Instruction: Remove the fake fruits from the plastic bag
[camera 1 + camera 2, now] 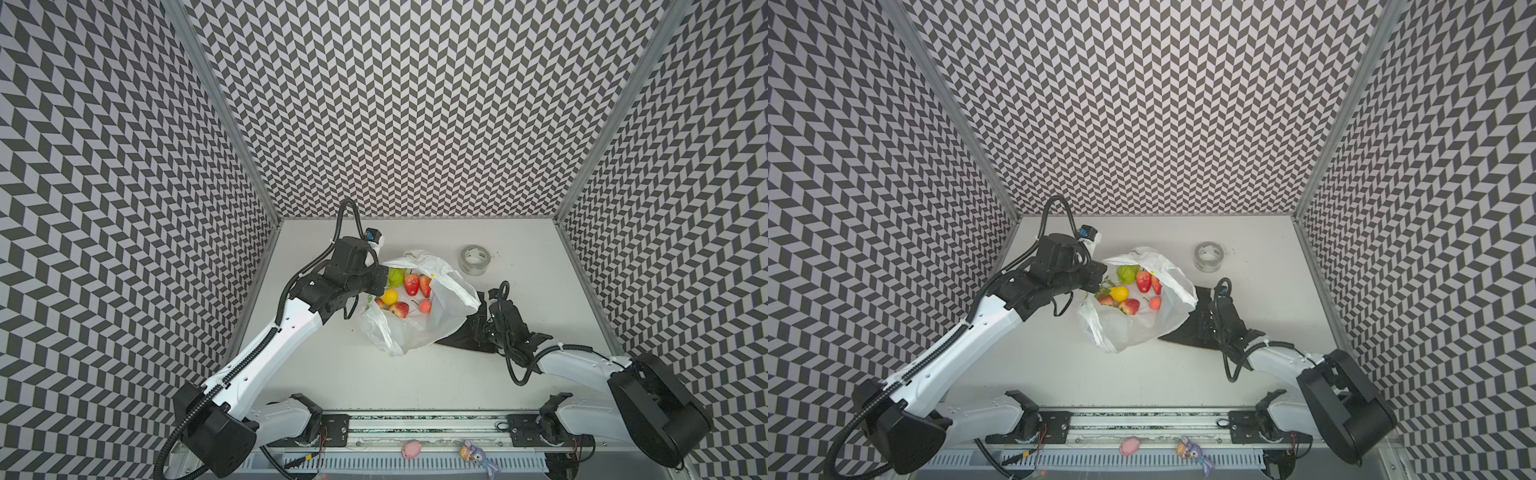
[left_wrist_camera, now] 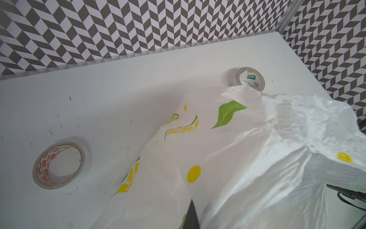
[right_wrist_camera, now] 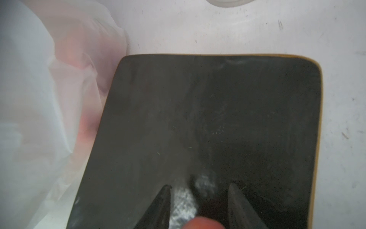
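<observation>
Closest to me, the right gripper [image 3: 200,186] hangs low over the dark tray [image 3: 237,99]. Its two fingers stand apart, and one small red fruit [image 3: 202,223] sits between them. The fruit does not look squeezed, so I think this is the letting-go part, with one fruit out and going onto the tray. The right arm lies low and long over the table [image 1: 374,382].

A bit further, at 10 o'clock from the tray and touching its edge, is the plastic bag [image 1: 419,332]. Its mouth gapes upward. Inside I see more fruits [image 1: 411,284]: red ones, a yellow one, a green one and a small pink-orange one.

At the bag's 10 o'clock side, the left gripper [image 2: 192,214] is pinched tight on the bag's edge and holds the mouth open. Its arm reaches far out, with the wrist bent.

Next, I think, the right gripper must rise, go to the bag's mouth and pick one fruit without snagging the thin plastic.

Farthest, at 1 o'clock from the bag, sits a tape roll [image 1: 475,259].
</observation>
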